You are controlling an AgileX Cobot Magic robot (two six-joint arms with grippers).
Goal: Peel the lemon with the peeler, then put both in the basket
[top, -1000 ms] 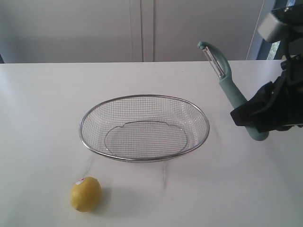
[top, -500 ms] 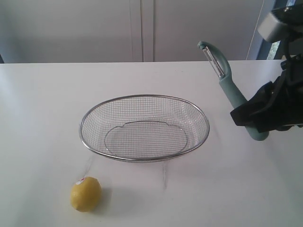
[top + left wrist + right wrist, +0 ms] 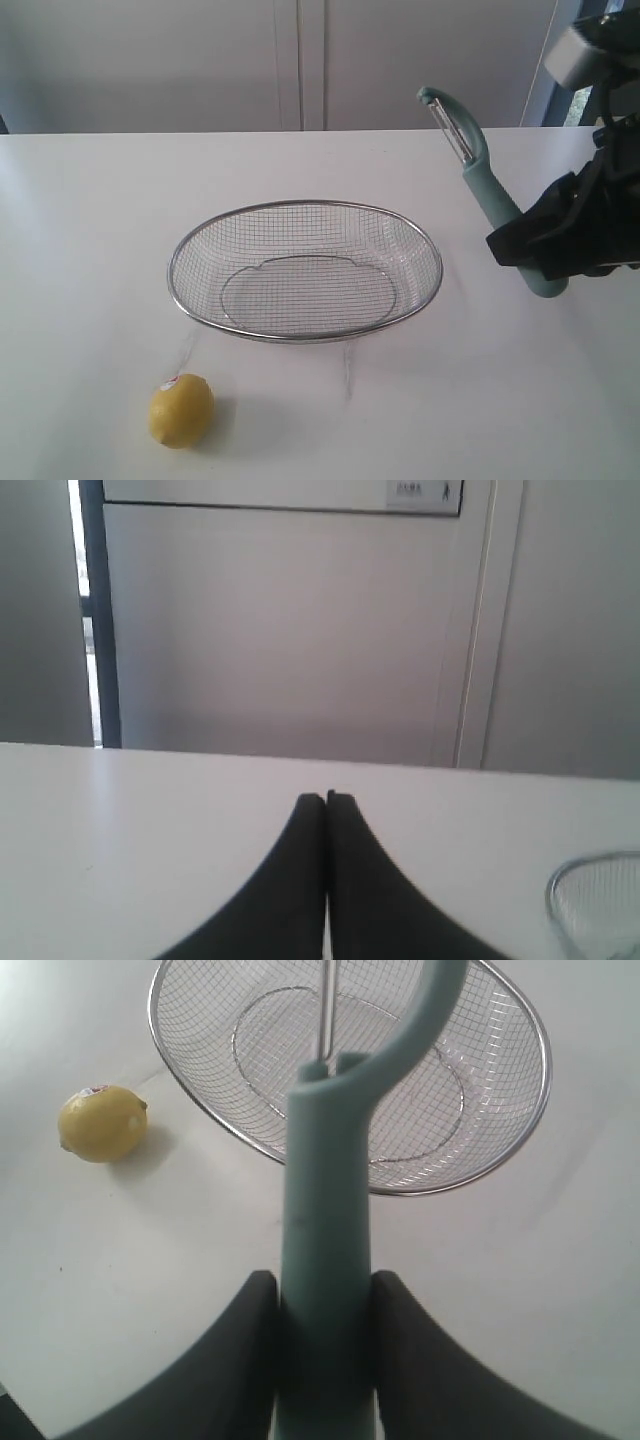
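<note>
The teal-blue peeler [image 3: 482, 180] is held above the table at the right, head up and tilted left, with my right gripper [image 3: 535, 250] shut on its handle [image 3: 325, 1260]. The silver wire-mesh basket [image 3: 305, 339] sits mid-table and holds nothing. The small yellow lemon [image 3: 181, 410] with its sticker lies on the table in front of the basket's left end; in the right wrist view the lemon [image 3: 101, 1123] lies beside the basket [image 3: 520, 1150]. My left gripper [image 3: 326, 798] is shut on nothing over bare table, and only the basket's rim [image 3: 558, 880] shows in the corner of its view.
The white table [image 3: 90, 220] runs wide around the basket. Pale cabinet panels [image 3: 300, 60] stand behind its far edge. A dark window strip [image 3: 92, 620] shows beyond the table in the left wrist view.
</note>
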